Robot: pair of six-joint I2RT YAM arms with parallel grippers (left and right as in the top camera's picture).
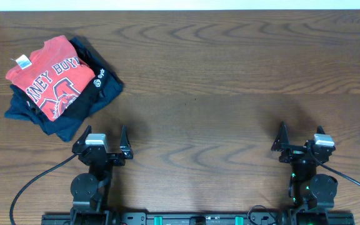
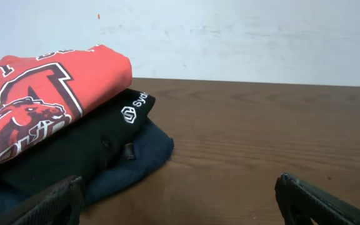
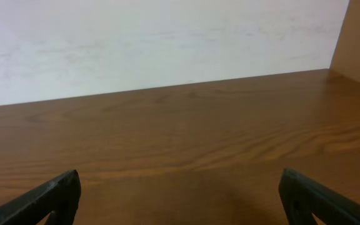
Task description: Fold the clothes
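Note:
The clothes, a coral-red T-shirt (image 1: 49, 72) with white and dark-red lettering, lie folded on top of a pile at the table's far left. A white neck tag (image 1: 22, 61) shows at its corner. In the left wrist view the red T-shirt (image 2: 42, 94) fills the upper left. My left gripper (image 1: 105, 132) stands open near the front edge, just in front and to the right of the pile, touching nothing. The same left gripper (image 2: 179, 184) has bare wood between its fingers. My right gripper (image 1: 300, 134) is open at the front right, far from the pile; in its own view the right gripper (image 3: 180, 178) is empty.
Under the red T-shirt lie a black shirt (image 1: 95, 87) with a small white logo (image 2: 135, 107) and navy-blue folded garments (image 1: 24, 109). The wooden table (image 1: 230, 75) runs back to a white wall (image 3: 167, 44). Cables trail from both grippers near the front edge.

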